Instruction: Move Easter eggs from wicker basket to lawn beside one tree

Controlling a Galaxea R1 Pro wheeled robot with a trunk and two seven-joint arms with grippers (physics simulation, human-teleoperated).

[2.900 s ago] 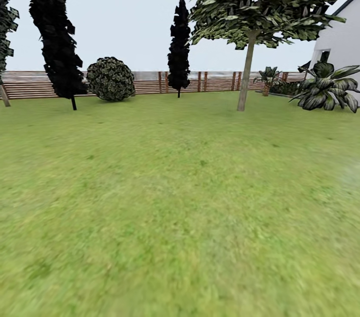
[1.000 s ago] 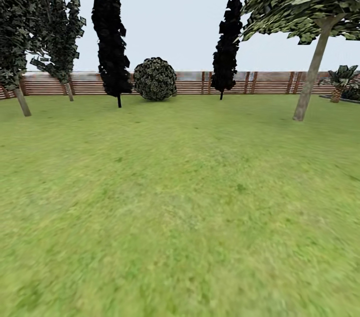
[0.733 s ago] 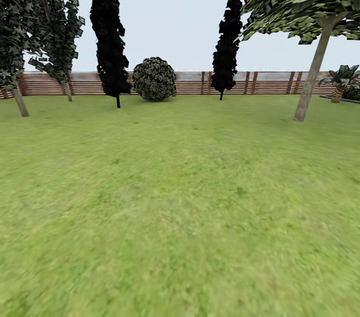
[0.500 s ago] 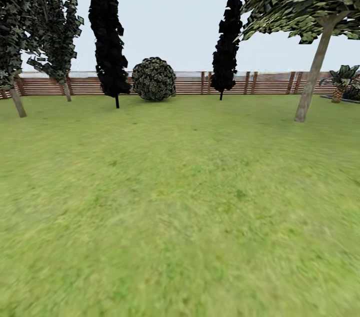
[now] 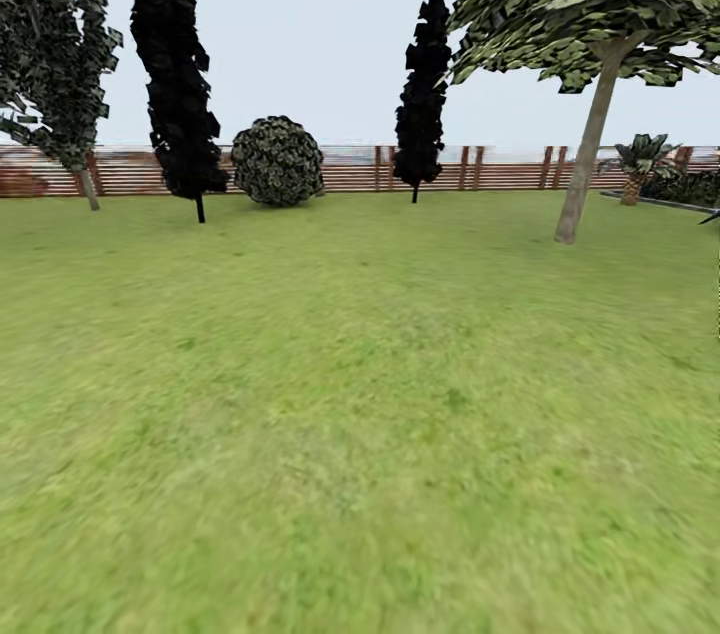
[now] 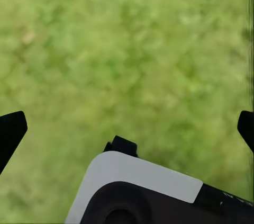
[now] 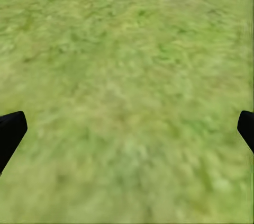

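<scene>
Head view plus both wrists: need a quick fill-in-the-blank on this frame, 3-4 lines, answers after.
1. Both wrist views look at bare ____, with the left gripper and right gripper wide apart.
2. The round bush stands in front of the slatted ____.
3. The bush sits between two dark, narrow ____.
4. The tree with the pale leaning trunk stands on the ____ side of the head view.

Missing words: grass; fence; conifers; right
</scene>
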